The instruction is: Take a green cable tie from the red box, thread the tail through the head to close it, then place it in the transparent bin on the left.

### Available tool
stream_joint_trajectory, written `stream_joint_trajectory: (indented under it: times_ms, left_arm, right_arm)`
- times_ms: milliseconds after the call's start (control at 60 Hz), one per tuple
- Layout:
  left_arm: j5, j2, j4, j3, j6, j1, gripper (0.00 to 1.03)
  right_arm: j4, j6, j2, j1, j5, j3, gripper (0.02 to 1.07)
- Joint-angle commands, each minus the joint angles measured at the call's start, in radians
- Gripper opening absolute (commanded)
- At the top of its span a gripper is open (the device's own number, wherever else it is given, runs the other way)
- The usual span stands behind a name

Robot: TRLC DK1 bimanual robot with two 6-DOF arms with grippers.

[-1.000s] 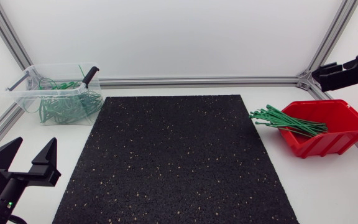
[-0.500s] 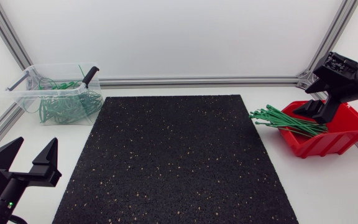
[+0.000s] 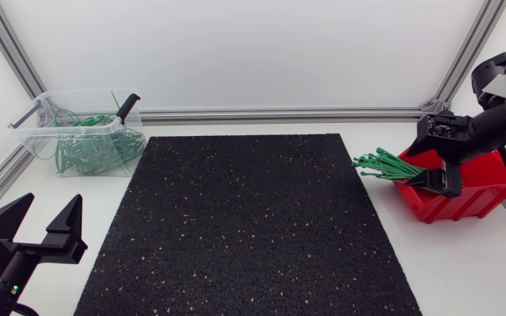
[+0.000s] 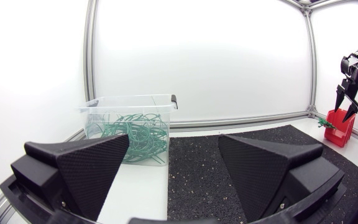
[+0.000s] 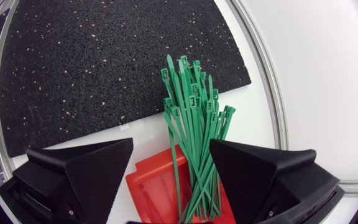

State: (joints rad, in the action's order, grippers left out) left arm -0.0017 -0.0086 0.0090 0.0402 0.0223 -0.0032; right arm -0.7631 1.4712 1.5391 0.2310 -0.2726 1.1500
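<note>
Over the red box [image 3: 474,198], right hand [image 3: 432,179] open, partly hiding the green cable ties [image 3: 383,163]. Left hand [image 3: 46,207] open too, partly cut off.

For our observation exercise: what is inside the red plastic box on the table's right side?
A bundle of straight green cable ties lies in the red plastic box, heads poking past its rim towards the black speckled mat. The box floor beneath them is hidden.
</note>
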Motion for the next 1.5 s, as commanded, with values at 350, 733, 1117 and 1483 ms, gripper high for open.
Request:
stream_joint_trajectory:
  times_ms: [350,733,1117,1483]
  left_arm:
    - [0.000,-0.004,-0.021,-0.039,-0.009,-0.007,1.00]
    - [0.000,-0.004,-0.020,-0.039,-0.009,-0.007,1.00]
    - [0.000,-0.005,-0.023,-0.039,-0.009,0.000,1.00]
    - [0.000,-0.004,-0.023,-0.039,-0.009,-0.004,1.00]
  right_arm:
    - [0.142,0.040,0.151,-0.036,0.050,-0.108,0.69]
    - [0.070,0.120,-0.129,-0.018,0.084,-0.254,0.75]
    - [0.025,0.158,-0.203,0.004,0.036,-0.240,0.87]
    - [0.030,0.192,-0.128,-0.038,0.046,-0.262,0.52]
